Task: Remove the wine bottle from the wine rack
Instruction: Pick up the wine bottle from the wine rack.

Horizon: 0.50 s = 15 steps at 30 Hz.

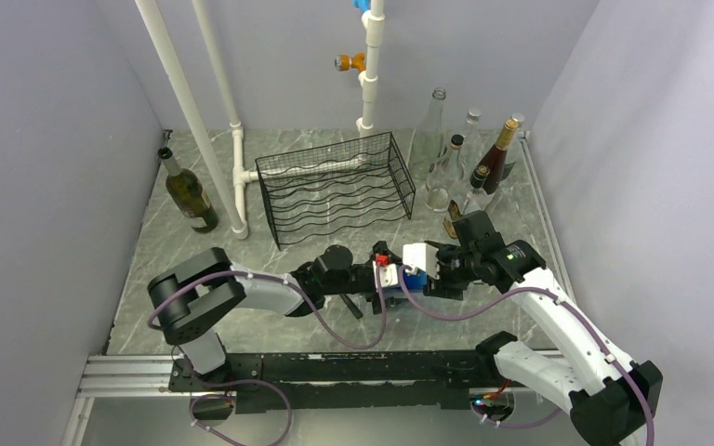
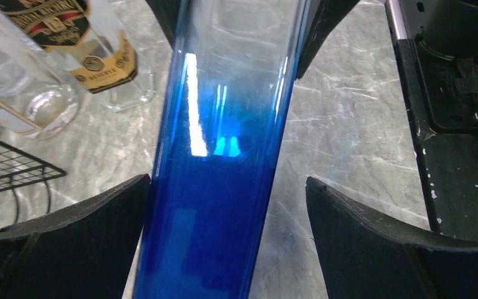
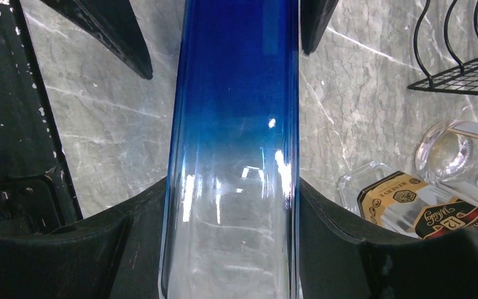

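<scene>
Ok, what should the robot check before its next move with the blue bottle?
1. Right gripper clamped on the blue bottle: ok.
2. Left gripper open, not touching the bottle: ok.
3. Bottle out of the wine rack: ok.
4. Room beside the standing bottles near the right arm: cannot tell.
5. Bare table to set it down: ok.

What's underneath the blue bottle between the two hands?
Grey marbled tabletop shows beside the bottle and through its clear end; the dark blue end hides whatever lies directly below.
</scene>
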Available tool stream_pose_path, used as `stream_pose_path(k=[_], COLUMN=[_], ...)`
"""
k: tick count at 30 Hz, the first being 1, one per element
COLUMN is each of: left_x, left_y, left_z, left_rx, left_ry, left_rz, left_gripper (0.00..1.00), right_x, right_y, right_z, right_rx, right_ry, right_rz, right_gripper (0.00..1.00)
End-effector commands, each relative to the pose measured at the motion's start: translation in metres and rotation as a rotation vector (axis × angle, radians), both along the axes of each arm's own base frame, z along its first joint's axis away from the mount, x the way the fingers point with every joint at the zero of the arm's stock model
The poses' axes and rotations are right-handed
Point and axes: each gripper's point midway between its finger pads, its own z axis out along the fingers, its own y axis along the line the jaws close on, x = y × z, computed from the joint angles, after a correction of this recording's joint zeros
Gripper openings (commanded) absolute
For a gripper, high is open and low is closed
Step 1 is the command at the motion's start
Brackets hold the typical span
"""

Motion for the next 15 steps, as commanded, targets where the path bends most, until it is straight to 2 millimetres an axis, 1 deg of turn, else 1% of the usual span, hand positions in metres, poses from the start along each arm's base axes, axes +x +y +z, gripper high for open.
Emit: stream_pose_path(k=[1,2,6,9,13,15], left_x=[-0.011,-0.01,-0.004,0.0,0.001,0.003], left_y=[-0.025,-0.027,-0.035,-0.04,-0.045,-0.045], left_z=[0.024,0.022,0.024,0.018,0.009,0.007], left_rx=[-0.116,-0.12,-0.143,-0.122,-0.098,-0.087], left_ry=[0.027,0.035,0.043,0.066,0.091,0.1], left_rz=[-0.094,-0.093,-0.079,-0.072,-0.073,-0.064], left_gripper=[0.99,1.0,0.98,0.92,0.8,0.64], right_x=[0.011,0.011,0.01,0.009,0.009,0.008], right_y=[0.021,0.021,0.023,0.026,0.028,0.029], right_z=[0.032,0.033,0.034,0.037,0.04,0.041], right_rx=[0.107,0.11,0.122,0.134,0.153,0.158], right_ry=[-0.118,-0.119,-0.113,-0.114,-0.109,-0.105], right_rz=[0.072,0.076,0.081,0.084,0.082,0.081], right_gripper=[0.0,0.0,0.0,0.0,0.0,0.0])
